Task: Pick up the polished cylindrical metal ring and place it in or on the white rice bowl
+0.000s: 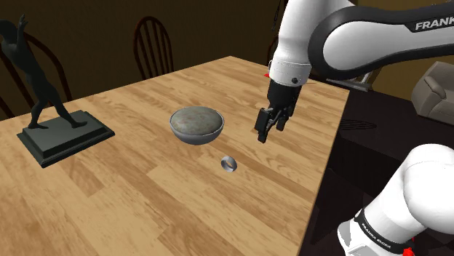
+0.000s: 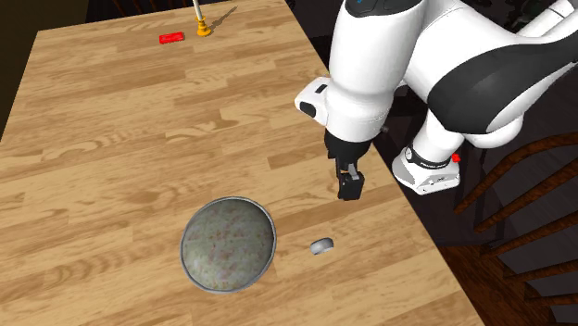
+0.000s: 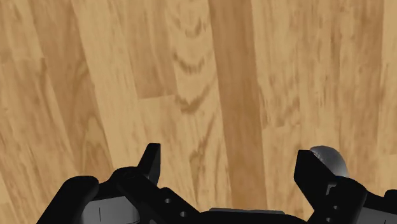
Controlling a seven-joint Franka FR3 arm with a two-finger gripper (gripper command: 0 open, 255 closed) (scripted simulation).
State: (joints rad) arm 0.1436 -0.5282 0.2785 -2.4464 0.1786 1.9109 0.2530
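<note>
A: Location of the ring (image 1: 230, 164)?

B: Lying on the counter (image 1: 145, 196), just beside the grey speckled bowl (image 1: 196, 138) but not touching it, to the bowl's lower right in the shoulder view. In the wrist view, sitting off to one side, outside the gap.

A: State of the end effector (image 1: 263, 134)?

B: Spread wide, empty, hovering over bare wood near the ring, not above it.

A: Handling?

B: Expect small, light, rigid and slick; likely to roll or skid if nudged. Centre over it first, then pinch squarely across the outer wall.

A: Surface and room?

B: Flat wood-plank counter. Dark statue (image 1: 44, 87) on a plinth at the shoulder view's left, chairs (image 1: 153, 44) behind. A red item (image 2: 172, 38) and a yellow item (image 2: 200, 28) at the far end in the second exterior view.
</note>
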